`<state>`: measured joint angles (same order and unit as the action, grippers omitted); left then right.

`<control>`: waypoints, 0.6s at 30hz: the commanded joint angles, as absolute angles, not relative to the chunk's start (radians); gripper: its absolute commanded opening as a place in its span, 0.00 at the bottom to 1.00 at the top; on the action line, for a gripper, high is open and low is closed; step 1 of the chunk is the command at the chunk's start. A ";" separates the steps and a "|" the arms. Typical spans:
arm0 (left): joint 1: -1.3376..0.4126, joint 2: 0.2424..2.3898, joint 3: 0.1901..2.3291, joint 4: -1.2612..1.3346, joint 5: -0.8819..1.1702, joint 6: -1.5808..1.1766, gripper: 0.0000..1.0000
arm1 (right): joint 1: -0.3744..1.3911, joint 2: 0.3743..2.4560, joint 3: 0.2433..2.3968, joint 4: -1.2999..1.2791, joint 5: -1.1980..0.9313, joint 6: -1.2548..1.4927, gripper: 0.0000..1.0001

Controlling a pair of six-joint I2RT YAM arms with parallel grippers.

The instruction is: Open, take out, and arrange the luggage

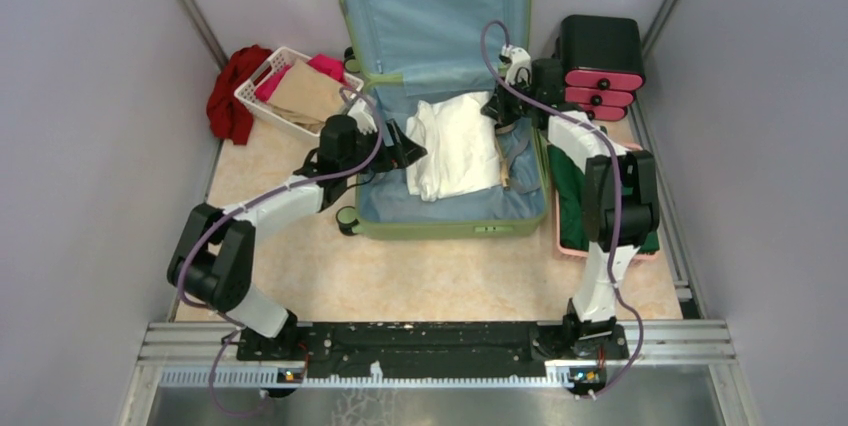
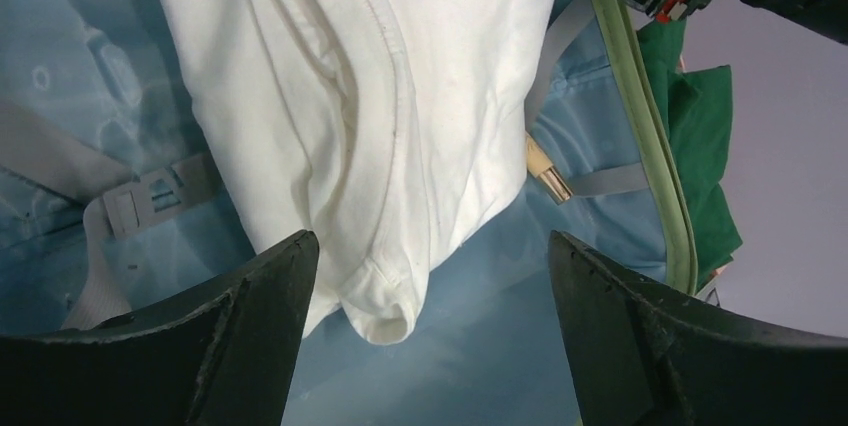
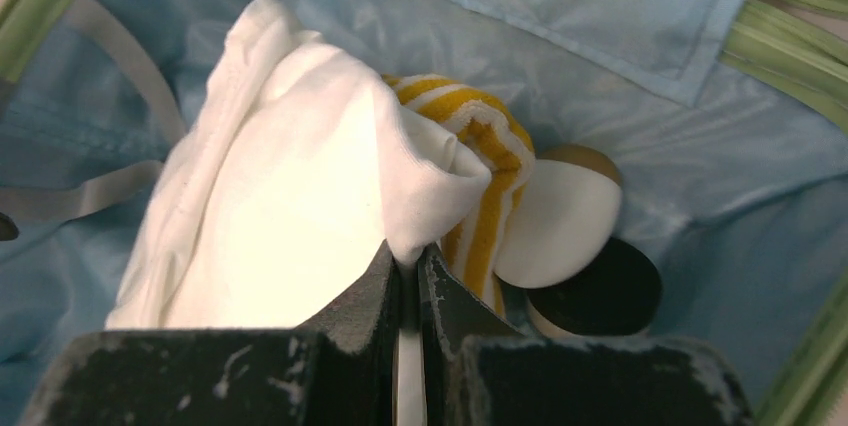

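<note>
The luggage (image 1: 450,230) lies open at the centre of the table (image 1: 450,286), at 12 o'clock from the arm bases. Its lid stands upright at the far wall and a white garment (image 1: 455,146) lies in its lower half. The left gripper (image 1: 410,151) hangs over the 9 o'clock side of that lower half, its jaws spread wide and holding nothing, with the garment's folded edge below and between the fingers. The right gripper (image 3: 405,256) is inside the luggage at the garment's 2 o'clock corner, its jaws closed tight on a pinch of white fabric, with a yellow-striped cloth (image 3: 480,136) just beyond at 1 o'clock.
</note>
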<state>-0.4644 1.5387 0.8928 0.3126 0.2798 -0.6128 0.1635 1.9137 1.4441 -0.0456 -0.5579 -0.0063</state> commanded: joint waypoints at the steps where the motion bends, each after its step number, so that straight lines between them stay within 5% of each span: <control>1: -0.455 1.603 0.975 0.317 0.324 -0.589 0.90 | 0.163 1.826 1.426 -0.008 -0.412 -0.049 0.00; 18: -0.436 1.854 1.225 0.187 0.297 -0.407 0.99 | 0.163 1.814 1.369 -0.007 -0.395 -0.061 0.00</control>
<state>-0.4541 1.7966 1.1507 0.2165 0.2588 -0.4953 0.1635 1.8698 1.3674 -0.0319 -0.4007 -0.0525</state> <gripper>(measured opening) 0.988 0.047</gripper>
